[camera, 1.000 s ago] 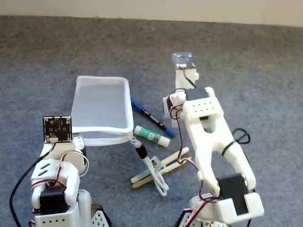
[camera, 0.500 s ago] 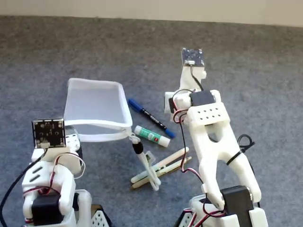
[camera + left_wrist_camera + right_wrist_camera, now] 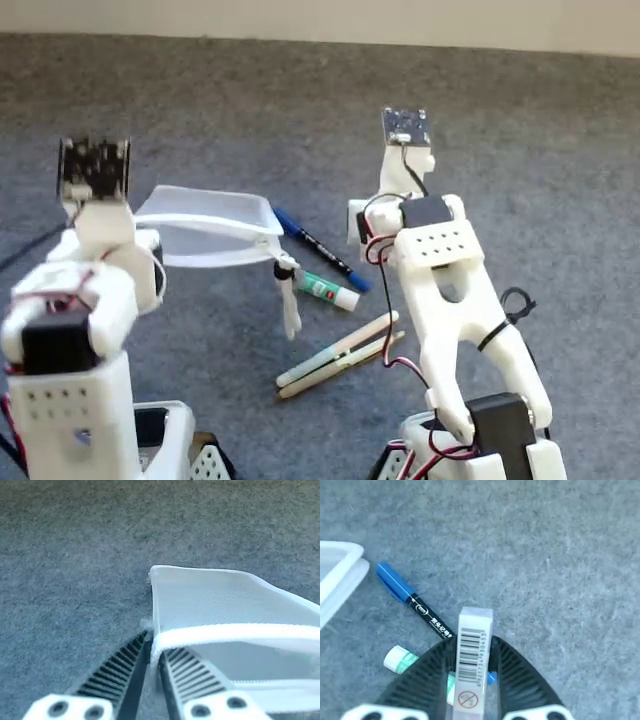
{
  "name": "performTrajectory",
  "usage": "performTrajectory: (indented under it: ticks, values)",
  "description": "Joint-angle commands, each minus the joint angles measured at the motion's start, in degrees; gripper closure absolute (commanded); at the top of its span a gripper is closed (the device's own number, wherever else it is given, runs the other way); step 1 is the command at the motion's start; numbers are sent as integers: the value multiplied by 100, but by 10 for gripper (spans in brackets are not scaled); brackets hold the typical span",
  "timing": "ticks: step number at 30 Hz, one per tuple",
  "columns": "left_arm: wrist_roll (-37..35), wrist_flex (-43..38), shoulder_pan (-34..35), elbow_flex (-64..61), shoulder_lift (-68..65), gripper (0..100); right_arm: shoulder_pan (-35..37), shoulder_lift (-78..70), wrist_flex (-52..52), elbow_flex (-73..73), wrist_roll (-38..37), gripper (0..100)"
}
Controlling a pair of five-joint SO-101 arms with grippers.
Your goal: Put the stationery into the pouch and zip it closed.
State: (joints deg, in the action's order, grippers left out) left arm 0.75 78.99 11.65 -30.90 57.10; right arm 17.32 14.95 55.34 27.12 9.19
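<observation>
My left gripper (image 3: pixel 152 647) is shut on the rim of the white mesh pouch (image 3: pixel 225 605), at one corner. In the high view the pouch (image 3: pixel 205 230) hangs lifted and tilted off the carpet beside the left arm (image 3: pixel 95 270), and its zip cord (image 3: pixel 289 300) dangles. My right gripper (image 3: pixel 472 642) is shut on a small white barcoded eraser (image 3: pixel 471 655), above the blue pen (image 3: pixel 412 605) and the glue stick (image 3: pixel 400 659). The pen (image 3: pixel 320 245) and glue stick (image 3: pixel 328 290) lie to the right of the pouch.
Two pale flat sticks (image 3: pixel 340 355) lie side by side on the grey carpet (image 3: pixel 520 150), in front of the glue stick. The right arm (image 3: pixel 445 290) stretches over the carpet just right of them. Open carpet extends at the back and far right.
The left arm has risen, lifting the pouch by its near left corner so it tilts up and the zip cord hangs. The right arm rose slightly, then held still.
</observation>
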Motion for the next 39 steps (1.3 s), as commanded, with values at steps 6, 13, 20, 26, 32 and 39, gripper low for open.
performTrajectory:
  ticks: [6,13,20,26,32,39]
  values:
    - [-220,1037,-127,2440,-1982,995,22,259,-391,84,9,993]
    - [-563,1073,-576,2536,-2747,995,4,268,-374,66,0,993]
    - [-800,1055,-523,2545,-2844,995,-13,1393,-330,189,0,993]
    - [-809,1046,-470,2589,-2853,995,207,3002,-400,576,0,993]
    - [-818,923,-462,2554,-2862,995,910,4127,-400,611,0,993]
    - [-826,967,-462,2554,-2862,995,1763,4576,-400,567,0,993]
